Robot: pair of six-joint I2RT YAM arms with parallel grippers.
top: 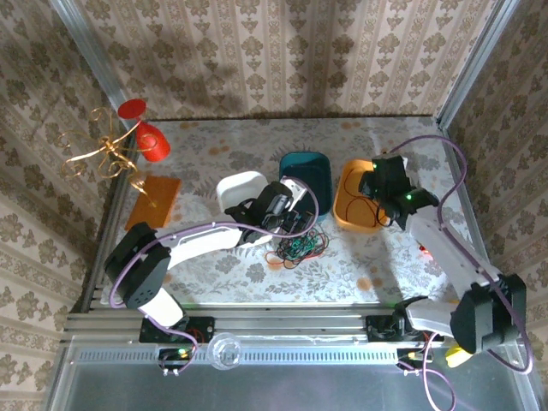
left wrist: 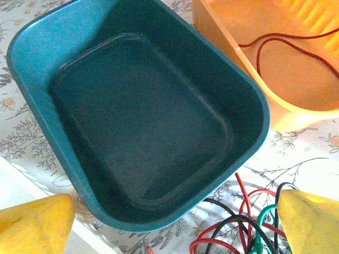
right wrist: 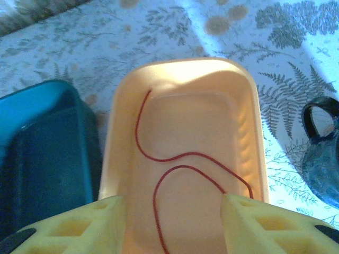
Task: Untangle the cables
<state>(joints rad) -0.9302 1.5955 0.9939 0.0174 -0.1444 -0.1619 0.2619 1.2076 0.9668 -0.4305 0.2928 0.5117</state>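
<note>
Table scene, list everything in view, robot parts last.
teal bin: one, teal, middle, empty
orange bin: one, orange, right of the teal bin
red cable: one, red, in the orange bin
cable tangle: one, red, green, black, near the teal bin
white bin: one, white, left of the teal bin
board: one, orange-brown, left edge
ornament: one, red and gold, far left
mug: one, dark blue, by the orange bin
left tool: one, yellow, open, by the teal bin
right tool: one, yellow, open, above the orange bin

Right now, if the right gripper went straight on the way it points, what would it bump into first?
Most likely the red cable lying on the floor of the orange bin. The right gripper points down into that bin, jaws apart, though depth is hard to judge.
</note>
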